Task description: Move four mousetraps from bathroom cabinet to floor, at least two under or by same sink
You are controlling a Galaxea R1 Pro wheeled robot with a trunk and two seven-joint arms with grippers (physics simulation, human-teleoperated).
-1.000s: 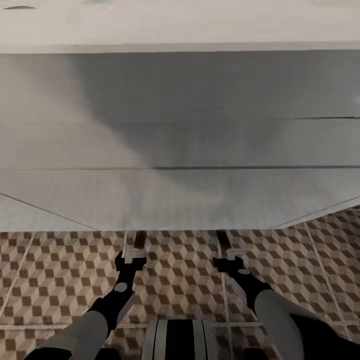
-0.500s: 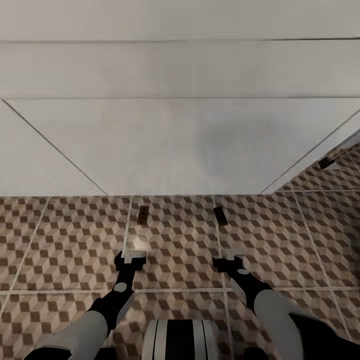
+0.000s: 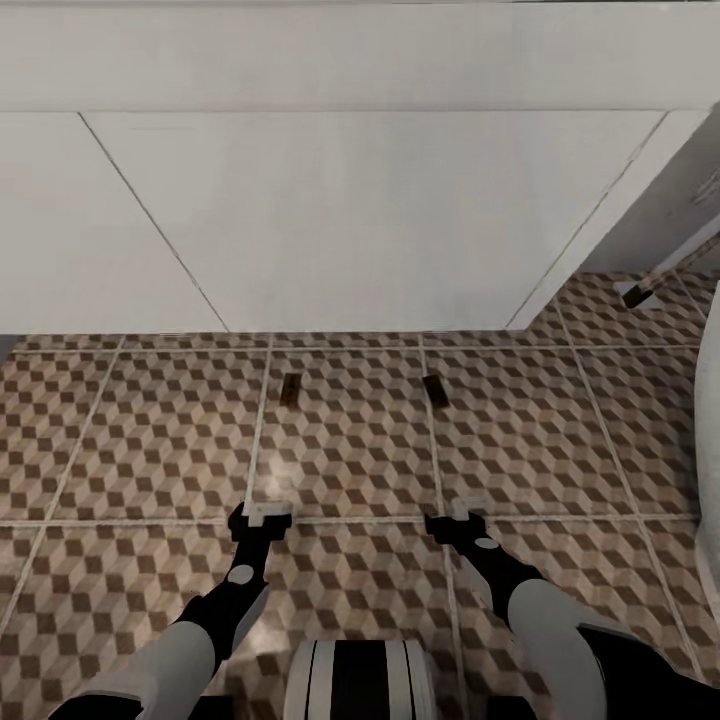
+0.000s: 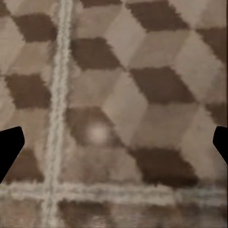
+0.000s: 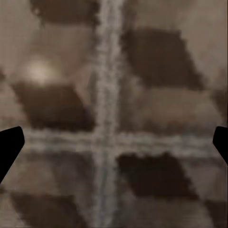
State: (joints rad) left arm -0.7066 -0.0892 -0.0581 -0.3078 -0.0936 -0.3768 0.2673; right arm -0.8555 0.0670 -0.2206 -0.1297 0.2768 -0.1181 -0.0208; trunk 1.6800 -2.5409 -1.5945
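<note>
Patterned floor [image 3: 150,430] of brown, beige and grey cube tiles fills the lower half of the head view, with pale grout lines crossing it. Above it hangs the white vanity [image 3: 350,220]; its front panels meet at slanted seams. Two traps lie flat on the floor just in front of the vanity's lower edge: left trap [image 3: 290,387] beside a grout line, right trap [image 3: 435,390] on the next grout line, well apart from each other. Both are small and dark; wire parts too small to tell. A third dark object [image 3: 637,293] lies on the floor past the vanity's right end, partly under a pale sloping bar; whether it is a trap cannot be told.

Left claw [image 3: 261,513] and right claw [image 3: 457,516] point at the floor, nearer the robot than the traps, each well apart from the trap ahead of it. In each wrist view the fingertips [image 4: 9,145] [image 5: 9,145] stand wide at opposite edges, nothing between them but tile and grout
</note>
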